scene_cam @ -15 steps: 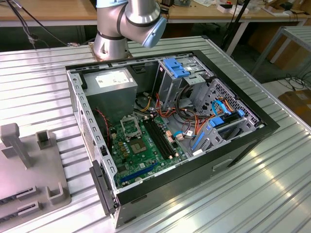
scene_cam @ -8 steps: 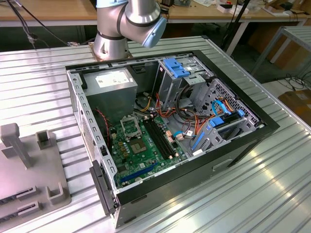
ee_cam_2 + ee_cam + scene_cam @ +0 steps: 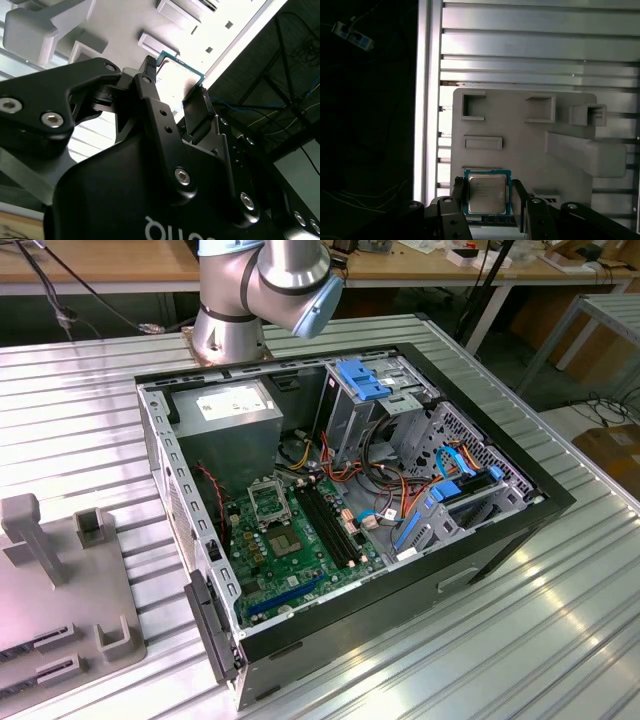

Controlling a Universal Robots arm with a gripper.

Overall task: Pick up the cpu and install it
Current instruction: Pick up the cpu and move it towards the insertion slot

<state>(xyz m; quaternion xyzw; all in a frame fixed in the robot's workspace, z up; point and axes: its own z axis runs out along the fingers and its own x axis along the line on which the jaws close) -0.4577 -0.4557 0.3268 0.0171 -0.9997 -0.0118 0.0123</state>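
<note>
Clamping cpu (image 3: 486, 194), end effector (image 3: 488, 185) over grey fixture (image 3: 520, 132).

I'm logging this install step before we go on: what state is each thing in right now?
cpu: clamped in the pincer, over the grey tray.
pincer: shut on two opposite edges of the cpu.
computer case: lying on its side, open on top.
cpu socket: looks empty.
memory slots: look empty.
</note>
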